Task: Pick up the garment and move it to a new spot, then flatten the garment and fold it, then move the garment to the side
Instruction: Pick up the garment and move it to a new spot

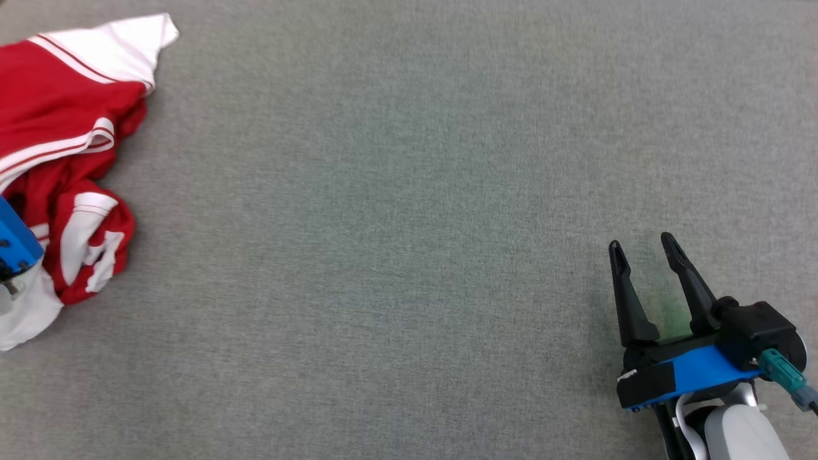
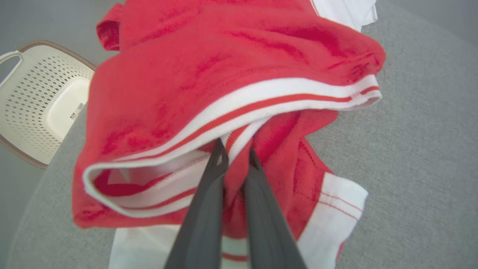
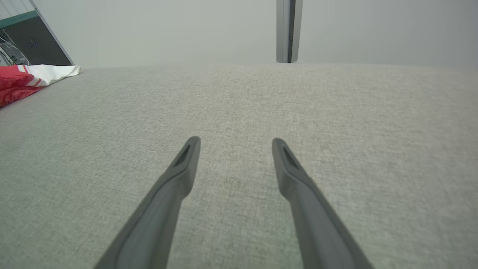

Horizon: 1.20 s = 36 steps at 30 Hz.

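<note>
A crumpled red knit garment with white striped ribbed trim and white panels [image 1: 64, 128] lies bunched at about 9 to 10 o'clock in the head view. It sits at the left edge of the grey woven cloth surface [image 1: 409, 223], and one white corner points up towards 11 o'clock.

In the left wrist view the left gripper [image 2: 236, 151] rises from 6 o'clock into the heap [image 2: 224, 67]. Its two long dark fingers [image 2: 203, 209] stand narrow, almost together, and pinch a fold of red fabric just below the white striped band. In the head view a blue housing [image 1: 16, 241] belonging to that gripper shows at 9 o'clock, lying over the garment. A cream perforated plastic basket with a brown rim [image 2: 41, 101] sits at 9 o'clock in the left wrist view, beyond the edge of the cloth surface and apart from the garment.

The right gripper [image 1: 641, 243] is at about 4 o'clock in the head view, well apart from the garment. Its fingers point towards 12 o'clock and its jaws are spread wide, with nothing between them. The right wrist view shows this gripper [image 3: 235, 141] above bare grey cloth. The garment [image 3: 15, 84] is far off at 10 o'clock there, and a grey upright post [image 3: 287, 30] stands at 12 o'clock.
</note>
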### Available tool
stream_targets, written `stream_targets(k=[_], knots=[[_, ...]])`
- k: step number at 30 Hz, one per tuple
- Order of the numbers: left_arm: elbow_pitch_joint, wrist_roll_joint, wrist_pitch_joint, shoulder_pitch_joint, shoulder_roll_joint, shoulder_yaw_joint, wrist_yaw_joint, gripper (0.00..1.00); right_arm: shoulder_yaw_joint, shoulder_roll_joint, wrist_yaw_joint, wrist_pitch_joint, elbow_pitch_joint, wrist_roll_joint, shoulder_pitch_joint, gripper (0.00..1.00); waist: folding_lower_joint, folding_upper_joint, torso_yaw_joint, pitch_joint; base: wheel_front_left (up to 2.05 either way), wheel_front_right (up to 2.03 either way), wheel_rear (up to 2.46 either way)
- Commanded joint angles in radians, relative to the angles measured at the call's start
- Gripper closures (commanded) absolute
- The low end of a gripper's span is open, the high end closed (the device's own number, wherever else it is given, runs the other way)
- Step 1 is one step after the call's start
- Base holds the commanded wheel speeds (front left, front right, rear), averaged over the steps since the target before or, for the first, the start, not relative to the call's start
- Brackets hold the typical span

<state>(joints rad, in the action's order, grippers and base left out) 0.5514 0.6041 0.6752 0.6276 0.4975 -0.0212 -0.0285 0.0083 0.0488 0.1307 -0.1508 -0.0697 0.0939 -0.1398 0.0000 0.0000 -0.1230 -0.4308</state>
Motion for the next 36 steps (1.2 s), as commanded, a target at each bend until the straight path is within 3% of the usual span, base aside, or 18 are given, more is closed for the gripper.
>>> stream_targets(k=[1, 16, 25, 36], knots=[[-0.035, -0.011, -0.023, -0.009, 0.023, -0.002, 0.005, 1.00, -0.006, 0.003, 0.000, -0.012, -0.012, 0.010, -0.009, 0.00, 0.0000, 0.0000, -0.002, 0.031, 0.00, 0.00, 0.00], [-0.288, -0.067, -0.124, 0.121, 0.090, 0.054, 0.095, 1.00, 0.009, 0.003, 0.000, -0.083, -0.151, 0.120, 0.042, 0.00, 0.0000, 0.0000, 0.004, 0.289, 0.00, 0.00, 0.00], [-0.465, -0.029, -0.128, 0.202, 0.015, 0.150, 0.134, 1.00, 0.005, 0.003, 0.000, -0.107, -0.194, 0.160, 0.071, 0.00, 0.0000, 0.0000, 0.087, 0.373, 0.00, 0.00, 0.00], [-0.605, 0.052, -0.115, 0.176, -0.081, 0.273, 0.150, 1.00, 0.020, 0.003, 0.000, -0.114, -0.207, 0.169, 0.046, 0.00, 0.0000, 0.0000, 0.242, 0.353, 0.00, 0.00, 0.00]])
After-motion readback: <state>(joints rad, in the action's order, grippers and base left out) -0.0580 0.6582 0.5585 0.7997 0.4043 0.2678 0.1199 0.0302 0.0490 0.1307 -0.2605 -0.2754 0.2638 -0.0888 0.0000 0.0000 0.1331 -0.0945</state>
